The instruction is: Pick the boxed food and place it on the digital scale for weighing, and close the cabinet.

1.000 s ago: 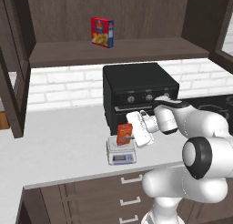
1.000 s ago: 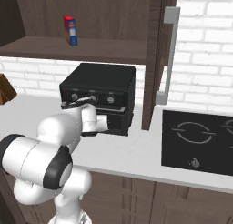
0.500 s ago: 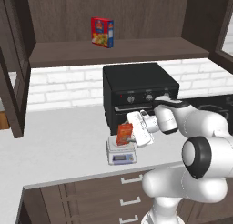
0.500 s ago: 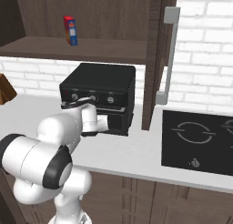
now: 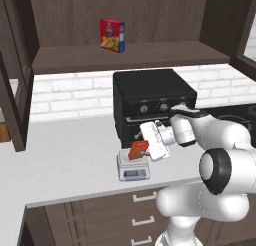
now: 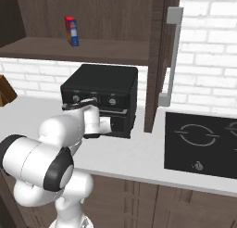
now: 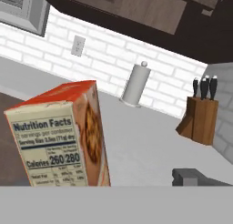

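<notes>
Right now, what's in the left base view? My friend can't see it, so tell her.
A small orange-red box sits tilted on a little white scale on a pale counter, with the white robot arm's open pincer right beside it. Behind stands a black oven, and a red-and-blue box rests on the open cabinet's shelf above.

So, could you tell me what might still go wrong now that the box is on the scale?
1. The narrow orange-red box sits tilted on the small white-grey scale; it may topple.
2. The open hand is close beside it; pulling away could clip it.
3. The dark brown cabinet door remains open.
</notes>
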